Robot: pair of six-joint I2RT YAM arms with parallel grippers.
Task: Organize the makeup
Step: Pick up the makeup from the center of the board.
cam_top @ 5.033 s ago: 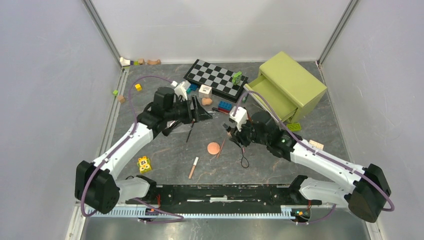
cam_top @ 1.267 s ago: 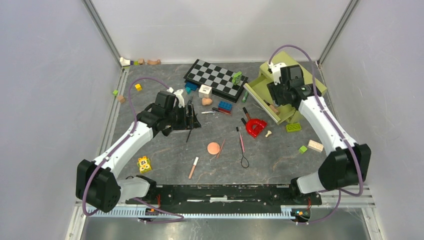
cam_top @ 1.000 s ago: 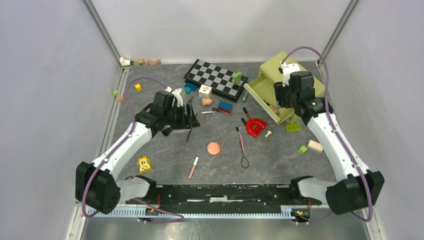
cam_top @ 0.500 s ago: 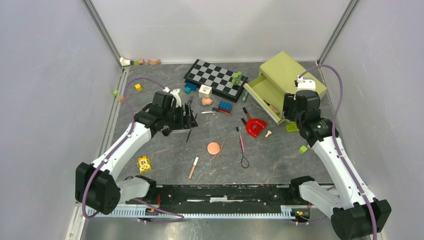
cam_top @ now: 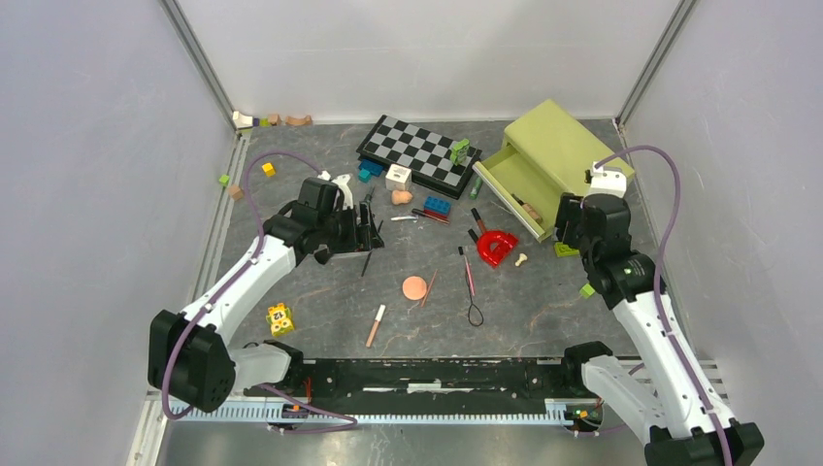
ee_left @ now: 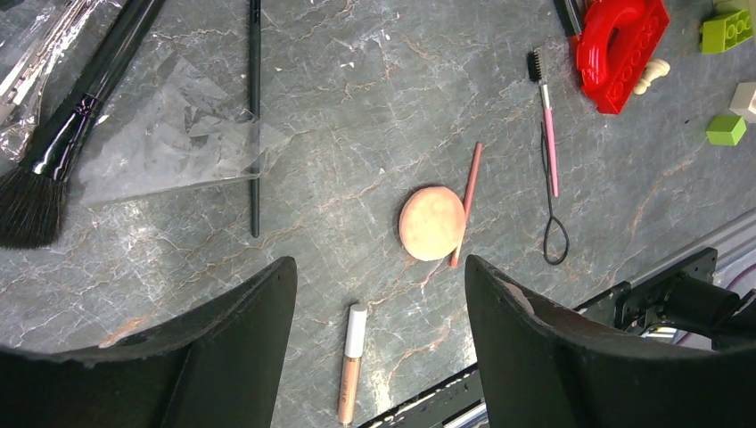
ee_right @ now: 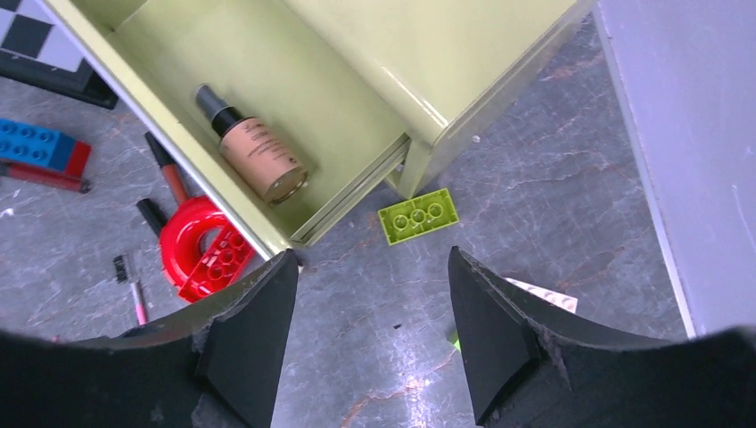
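Note:
My left gripper hangs open and empty over the floor, left of centre. Below it lie a round peach puff, a thin pink pencil touching it, a white-capped tan tube, a thin black brush and a big black-handled brush. A pink-handled spoolie lies mid-floor. My right gripper is open and empty, just in front of the green cabinet's open drawer. A small tan bottle lies inside that drawer.
A red horseshoe piece sits left of the drawer front. A green brick lies by the cabinet foot. A checkerboard and loose bricks lie at the back. Clear plastic wrap covers the brushes. A black loop lies near the front.
My right arm has pulled back from over the drawer toward the near right, its jaws spreading wider; the tan bottle stays in the drawer. The left arm has barely moved.

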